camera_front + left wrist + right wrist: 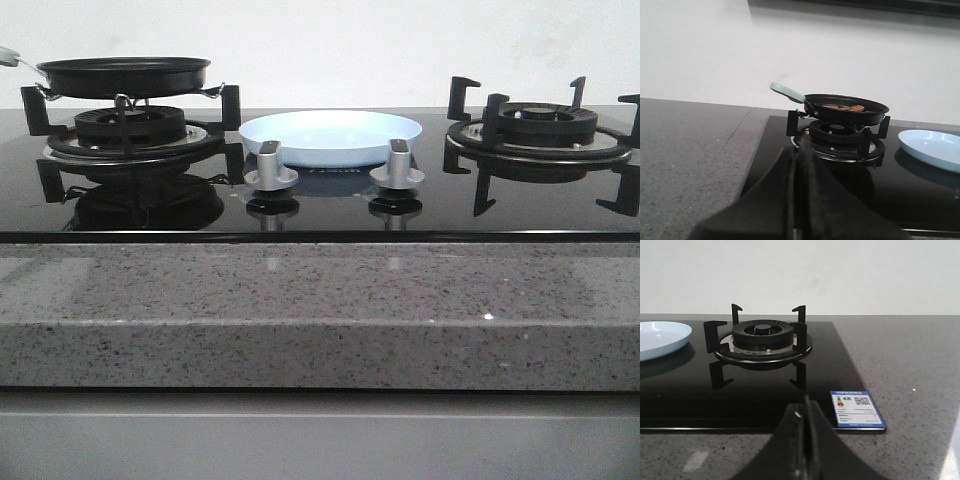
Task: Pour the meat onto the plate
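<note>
A plain white wall (320,50) backs a speckled grey stone counter (320,300) holding a glossy black glass hob (330,205). The round pale-blue plate (331,136) sits mid-hob; at its 9 o'clock, a black frying pan (846,108) holds reddish-brown meat pieces (845,107). The blue energy label (857,408) is unreadable. The left gripper (799,200) and right gripper (805,450) are both closed, empty.

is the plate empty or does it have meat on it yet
Empty: the plate shows only bare pale blue. The meat lies in the pan on the left burner.
</note>
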